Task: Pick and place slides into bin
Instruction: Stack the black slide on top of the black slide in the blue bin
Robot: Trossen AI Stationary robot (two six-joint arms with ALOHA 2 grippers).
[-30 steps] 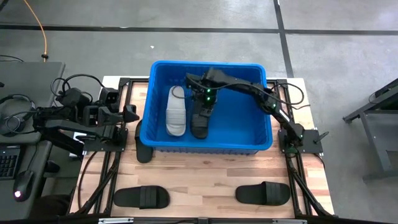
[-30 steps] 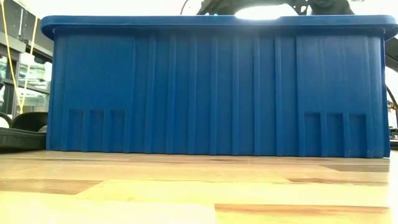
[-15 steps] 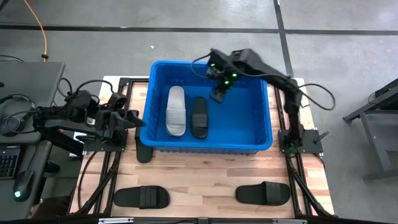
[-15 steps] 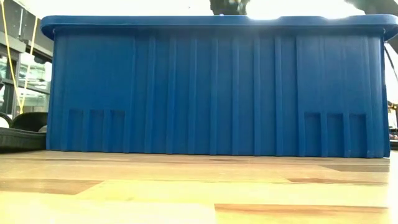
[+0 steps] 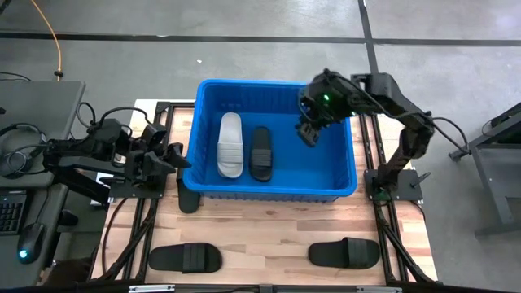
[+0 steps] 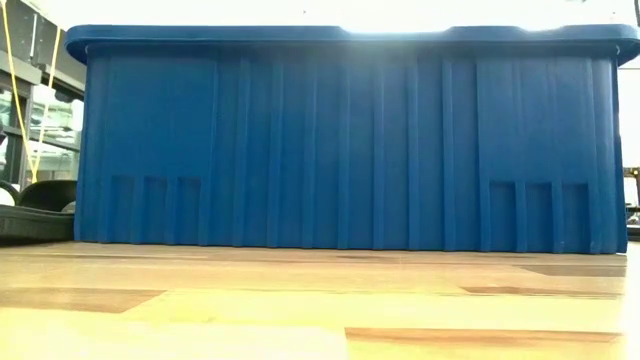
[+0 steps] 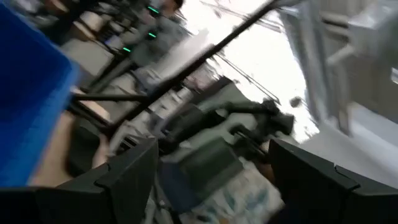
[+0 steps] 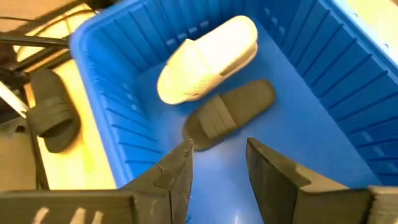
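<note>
The blue bin (image 5: pixel 269 192) stands mid-table. On its floor a white slide (image 5: pixel 230 145) and a black slide (image 5: pixel 260 153) lie side by side, soles down; both show in the right wrist view, white (image 8: pixel 208 59) and black (image 8: pixel 230 115). My right gripper (image 5: pixel 309 130) hangs open and empty above the bin's right half (image 8: pixel 217 168). My left gripper (image 5: pixel 169 156) is open and empty (image 7: pixel 211 180) just left of the bin. Two black slides (image 5: pixel 186 258) (image 5: pixel 343 253) lie flat near the table's near edge.
Another black slide (image 5: pixel 188 199) lies on the table at the bin's near left corner; it also shows in the low view (image 6: pixel 35 215) and the right wrist view (image 8: pixel 53 109). The bin's near wall (image 6: pixel 350 140) fills the low view. Bare wood lies between bin and near slides.
My right gripper has let go of the black slide, risen out of the bin and gone toward the far edge, then toward the right. The black slide now lies flat on the bin floor beside the white one.
</note>
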